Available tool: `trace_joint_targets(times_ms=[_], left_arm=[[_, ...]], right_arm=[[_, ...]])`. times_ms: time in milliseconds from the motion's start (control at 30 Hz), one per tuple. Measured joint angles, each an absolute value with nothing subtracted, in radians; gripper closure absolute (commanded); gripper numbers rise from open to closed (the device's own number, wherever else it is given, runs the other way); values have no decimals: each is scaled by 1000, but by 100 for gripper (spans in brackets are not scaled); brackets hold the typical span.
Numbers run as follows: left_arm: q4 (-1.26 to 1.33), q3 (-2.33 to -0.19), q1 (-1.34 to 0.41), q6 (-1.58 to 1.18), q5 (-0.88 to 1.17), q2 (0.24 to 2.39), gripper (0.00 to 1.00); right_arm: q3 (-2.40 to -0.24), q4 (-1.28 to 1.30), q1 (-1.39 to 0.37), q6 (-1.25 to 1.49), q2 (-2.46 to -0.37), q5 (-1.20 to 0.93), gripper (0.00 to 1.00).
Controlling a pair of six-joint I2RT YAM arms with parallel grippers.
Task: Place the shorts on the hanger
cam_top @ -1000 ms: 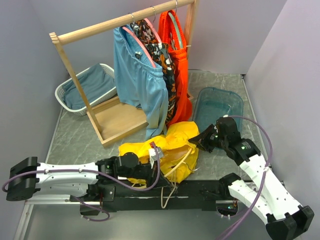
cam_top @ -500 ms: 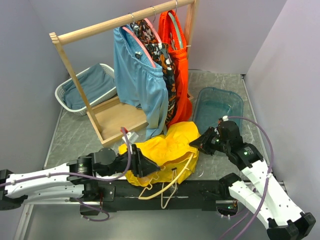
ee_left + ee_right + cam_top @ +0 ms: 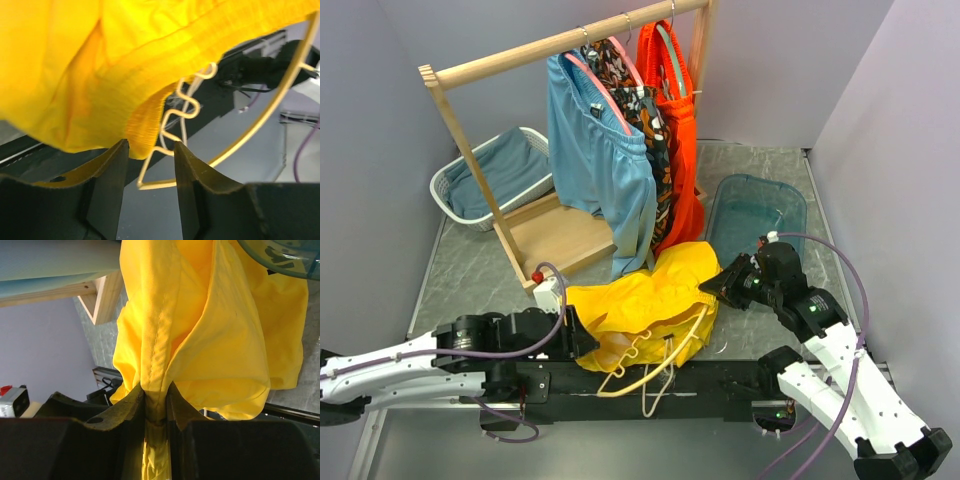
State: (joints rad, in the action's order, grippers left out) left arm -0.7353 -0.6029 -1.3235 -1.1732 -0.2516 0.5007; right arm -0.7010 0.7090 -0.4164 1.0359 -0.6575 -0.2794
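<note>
Shorts [image 3: 640, 295], yellow, heaped on the near surface [image 3: 470, 270], partly over the pale hanger [image 3: 660, 365]; right tool [image 3: 720, 285] pinches their right edge, left tool [image 3: 582, 335] stands open at their left.

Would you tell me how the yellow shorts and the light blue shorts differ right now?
The yellow shorts lie bunched on the table, while the light blue shorts hang from the wooden rail. The right gripper pinches the yellow shorts; nothing grips the light blue shorts. The light blue shorts sit on a pink-rimmed hanger; the yellow shorts are not yet on the pale hanger beside them. Both are plain-coloured fabric shorts.
</note>
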Motion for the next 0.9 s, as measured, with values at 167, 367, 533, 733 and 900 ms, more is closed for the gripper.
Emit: trace_joint_targets(times_ms=[167,367,533,733,900], left_arm=[[-788,-603,-1325,-1211,-276,559,48],[-805,-605,-1346,-1267,-345,665,50],[-857,-634,-1417,-1350,-437,779,76],[-922,-662,-1570,-1517,-538,887,99],[-926,-661,-1650,-1633,-574,885,99]], right_arm=[[-701,709,-416,1042,-658,-273,100],[-702,710,-416,1056,-657,-263,100],[-721,710,-416,1083,-656,-239,100],[-779,709,-417,1139,-670,-192,100],[-854,731,-421,1168,-710,-133,100]])
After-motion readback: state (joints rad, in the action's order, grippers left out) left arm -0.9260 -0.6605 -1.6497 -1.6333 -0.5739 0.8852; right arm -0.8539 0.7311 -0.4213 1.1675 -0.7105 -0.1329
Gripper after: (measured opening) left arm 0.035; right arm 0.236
